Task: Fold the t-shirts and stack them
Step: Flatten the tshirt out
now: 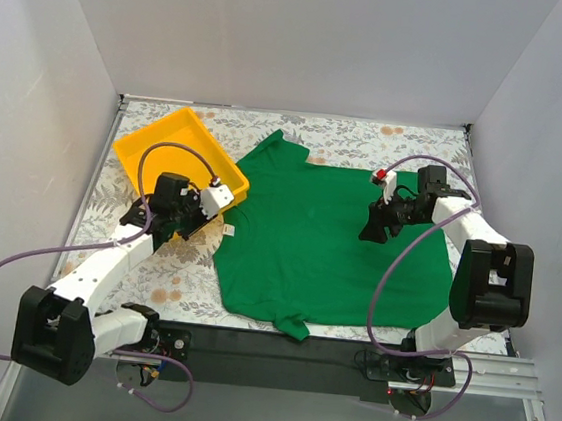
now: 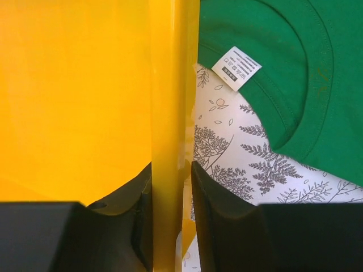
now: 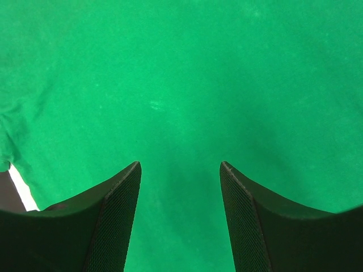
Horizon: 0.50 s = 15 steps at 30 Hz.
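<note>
Shirt: one green t-shirt (image 1: 333,241) lies spread flat on the leaf-print table cover (image 1: 153,278), in the middle of the table. Its collar points left, toward the tray.

Sleeves: one points to the far side. The other reaches the near edge of the cover.

Tray: the yellow tray (image 1: 142,146) sits at the far left. Its right corner is just beside the shirt's shoulder.

Left gripper: the left gripper (image 2: 170,170) is opening around the tray's near wall, one finger on each side. The shirt lies to its right, with the collar and a white label (image 2: 236,68) near but apart from the fingers.

Right gripper: the right gripper (image 3: 180,167) has its jaws apart and holds nothing. It is low over the right part of the shirt, and green cloth fills its whole view.

Contact: the right fingertips do not touch the cloth.

Hard to see: the label's print is too small to read. The tray's wall and inside blur into flat yellow in the left wrist view. The shirt's hem is partly behind the right arm in the top view.
</note>
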Tool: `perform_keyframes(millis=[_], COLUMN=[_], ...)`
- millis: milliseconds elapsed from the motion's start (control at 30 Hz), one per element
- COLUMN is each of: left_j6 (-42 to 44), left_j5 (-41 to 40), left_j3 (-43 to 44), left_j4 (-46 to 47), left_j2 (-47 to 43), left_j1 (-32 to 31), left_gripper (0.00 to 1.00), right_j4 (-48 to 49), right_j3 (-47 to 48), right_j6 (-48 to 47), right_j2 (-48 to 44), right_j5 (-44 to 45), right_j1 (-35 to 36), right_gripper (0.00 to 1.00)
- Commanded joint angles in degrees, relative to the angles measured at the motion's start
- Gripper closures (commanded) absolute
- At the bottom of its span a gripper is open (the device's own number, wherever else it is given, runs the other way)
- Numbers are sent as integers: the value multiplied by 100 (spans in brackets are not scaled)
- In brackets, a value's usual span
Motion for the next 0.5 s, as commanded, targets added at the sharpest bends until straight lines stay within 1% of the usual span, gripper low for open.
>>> perform_keyframes(millis=[0,33,67,100,133,167,200,267,333,367,400,433,467], left_j6=[149,53,52,-18,-97,-245,-403,-676,-1693,-2210,-2851,-4006,-4670], left_j5=[-45,-71,-72,-80,-28,42,112,315,184,-200,-491,-702,-1044], left_j3=[25,7,7,16,51,94,138,332,437,560,674,806,1190], left_j4=[337,241,214,170,118,-22,-93,-260,-130,184,274,301,136], left_j2=[-354,-424,-424,-476,-564,-635,-774,-898,-1004,-987,-917,-612,-374], left_j1=[39,30,30,30,30,30,30,39,30,39,30,39,48], left_gripper=[75,61,60,56,49,33,26,17,14,8,2,2,2], right_j4=[-107,-107,-107,-116,-107,-116,-124,-124,-133,-133,-133,-125,-142], right_j3=[-27,-36,-36,-36,-36,-36,-36,-36,-44,-36,-36,-36,-36], right_j6=[-77,-78,-78,-78,-86,-86,-95,-104,-113,-121,-130,-122,-130], right_j2=[-273,-308,-308,-308,-343,-344,-361,-361,-370,-370,-361,-352,-352], right_j5=[-246,-264,-281,-282,-299,-317,-325,-343,-343,-343,-352,-352,-343], right_j1=[-50,-85,-85,-94,-103,-120,-129,-138,-138,-138,-138,-138,-138], right_gripper=[36,36,36,36,35,35,36,35,36,36,36,35,35])
